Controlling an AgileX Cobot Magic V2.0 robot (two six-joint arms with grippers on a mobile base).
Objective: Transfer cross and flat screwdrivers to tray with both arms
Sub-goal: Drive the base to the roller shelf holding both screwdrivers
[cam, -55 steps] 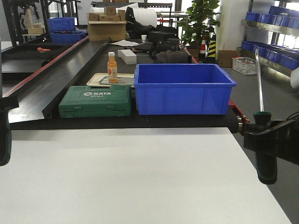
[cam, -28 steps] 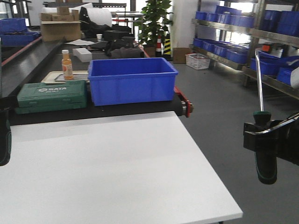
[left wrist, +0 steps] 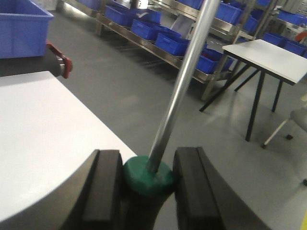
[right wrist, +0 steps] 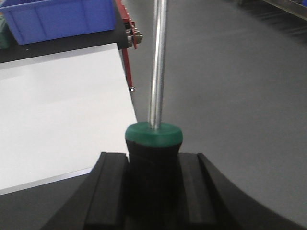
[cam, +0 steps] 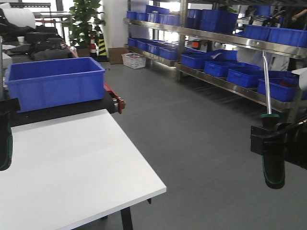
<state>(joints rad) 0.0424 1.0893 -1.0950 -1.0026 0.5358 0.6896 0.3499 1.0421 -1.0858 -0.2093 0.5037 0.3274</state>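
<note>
Pinching a green-capped screwdriver [left wrist: 178, 91] by its handle, the left end effector [left wrist: 147, 184] is closed tight on it, held above the bench [left wrist: 38, 120]. Right end effector [right wrist: 152, 167] clamps the second screwdriver [right wrist: 158, 62] likewise, shaft upright, well past the bench's right edge over floor [cam: 206, 143]; tip types unreadable.

A white desk [cam: 72, 167] fills the lower left of the front view. Behind its far edge, a large blue bin [cam: 55, 81] sits on a black conveyor [cam: 57, 109]. Across the grey floor, metal shelving [cam: 225, 67] carries rows of blue bins. Far back stand a potted plant [cam: 86, 17], a cardboard box [cam: 115, 55] and a white basket [cam: 134, 60]. The left wrist view shows a second white desk [left wrist: 271, 55] on black legs.
</note>
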